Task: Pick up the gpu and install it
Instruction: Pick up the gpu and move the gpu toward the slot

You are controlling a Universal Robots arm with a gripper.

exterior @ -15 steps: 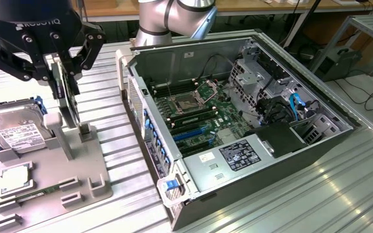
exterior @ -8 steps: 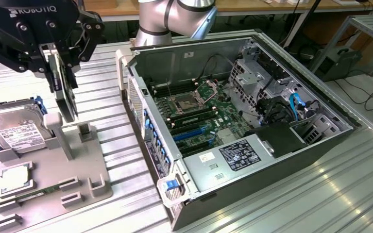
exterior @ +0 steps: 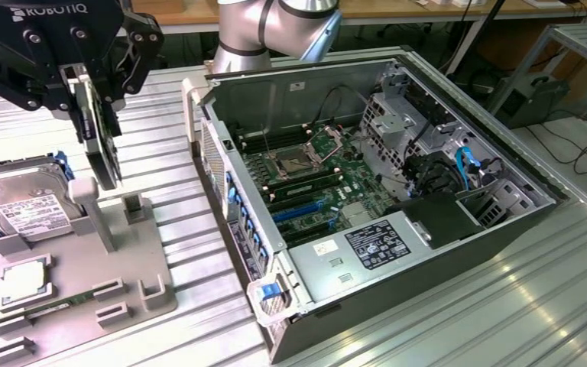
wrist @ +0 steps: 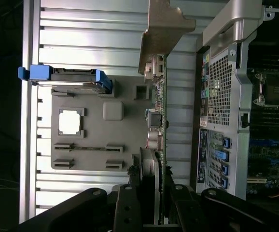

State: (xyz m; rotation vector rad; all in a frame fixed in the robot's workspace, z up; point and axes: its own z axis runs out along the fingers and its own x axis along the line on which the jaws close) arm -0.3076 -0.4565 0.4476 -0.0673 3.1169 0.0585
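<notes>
The gpu (exterior: 103,157) is a thin dark card that hangs edge-down in the air above the grey holder block (exterior: 79,267), at the exterior view's left. My gripper (exterior: 92,95) is shut on its upper edge. The wrist view looks along the gpu (wrist: 157,111) edge-on, with its pale silver bracket (wrist: 164,29) at the far end and my gripper (wrist: 151,186) clamped on the near end. The open computer case (exterior: 235,222) lies on its side toward the exterior view's right, with the motherboard (exterior: 309,180) exposed. The card is clear of the case.
A silver hard drive (exterior: 18,205) with a white label and blue rails leans in the holder block, beside a pale square chip (exterior: 24,284). Cables, a blue lead (exterior: 464,164) and drive cages crowd the case's far side. The ribbed metal table (exterior: 497,306) surrounds everything.
</notes>
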